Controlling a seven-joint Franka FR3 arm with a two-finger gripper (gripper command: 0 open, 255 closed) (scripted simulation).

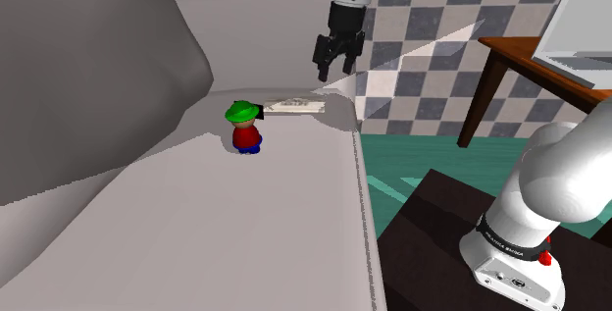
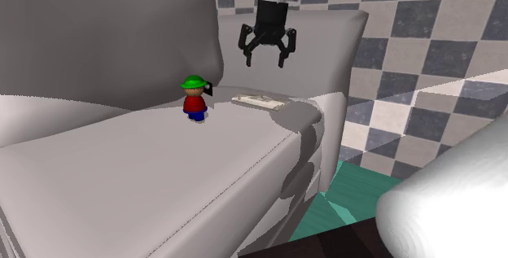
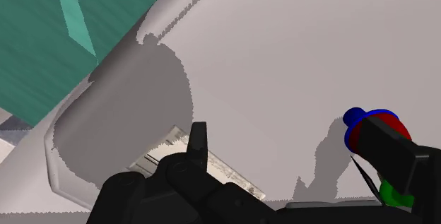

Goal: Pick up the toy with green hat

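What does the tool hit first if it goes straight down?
The tool likely meets the flat pale slab on the sofa seat, though depth is unclear; the green-hatted toy stands aside.

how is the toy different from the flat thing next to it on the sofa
The toy stands upright; the flat pale object lies flat. The toy is bright, with a green hat, red body and blue feet; the flat pale object is whitish grey. The open gripper hangs nearer above the flat pale object than above the toy. Both rest on the grey sofa seat, and neither is held.
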